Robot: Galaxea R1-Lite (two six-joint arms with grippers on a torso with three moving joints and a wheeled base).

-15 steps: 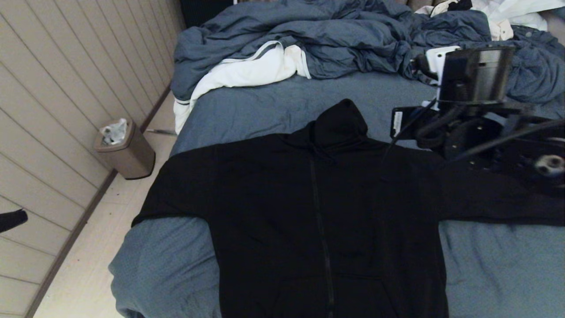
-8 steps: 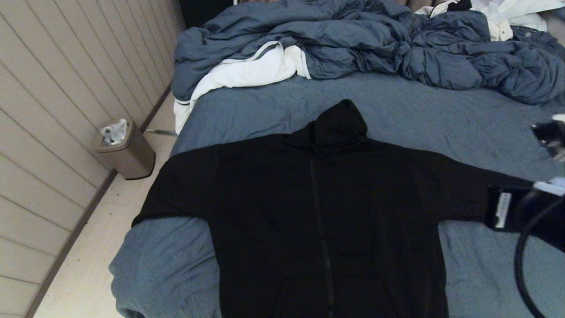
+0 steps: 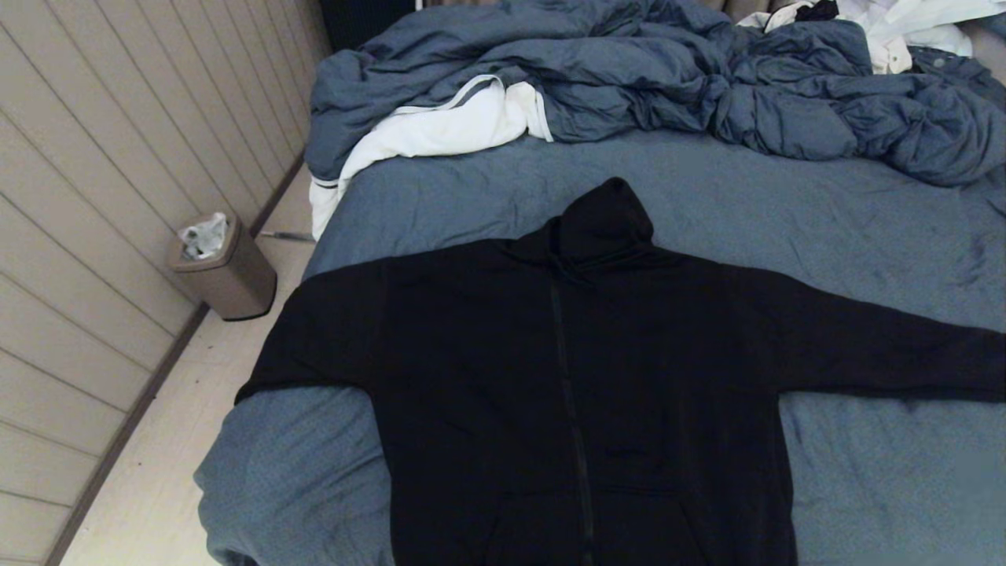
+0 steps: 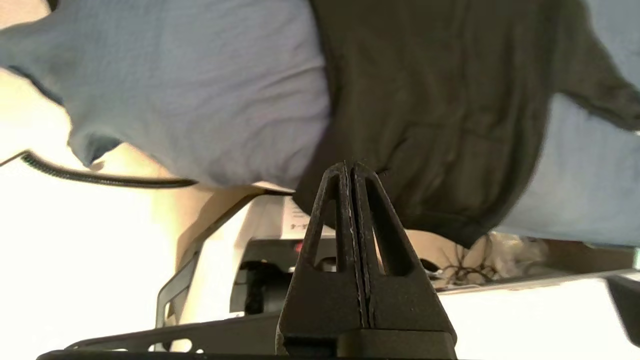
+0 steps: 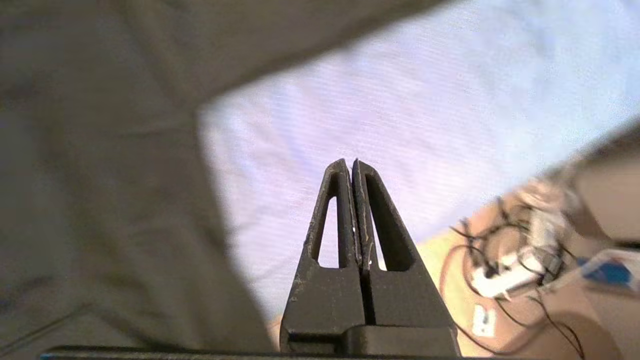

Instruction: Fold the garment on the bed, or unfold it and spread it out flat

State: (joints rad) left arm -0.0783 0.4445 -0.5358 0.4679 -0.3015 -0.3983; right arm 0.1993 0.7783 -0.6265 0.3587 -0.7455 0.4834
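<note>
Left claw (image 4: 352,167) pressed closed on nothing, off the bed's near edge; right claw (image 5: 351,165) likewise closed and empty, above bare sheet beside the garment (image 3: 581,377); spread flat mid-bed (image 3: 864,236), hood at twelve o'clock, hem at six, sleeves at three and nine; spreading looks done, keeping the arms withdrawn likely next.
</note>
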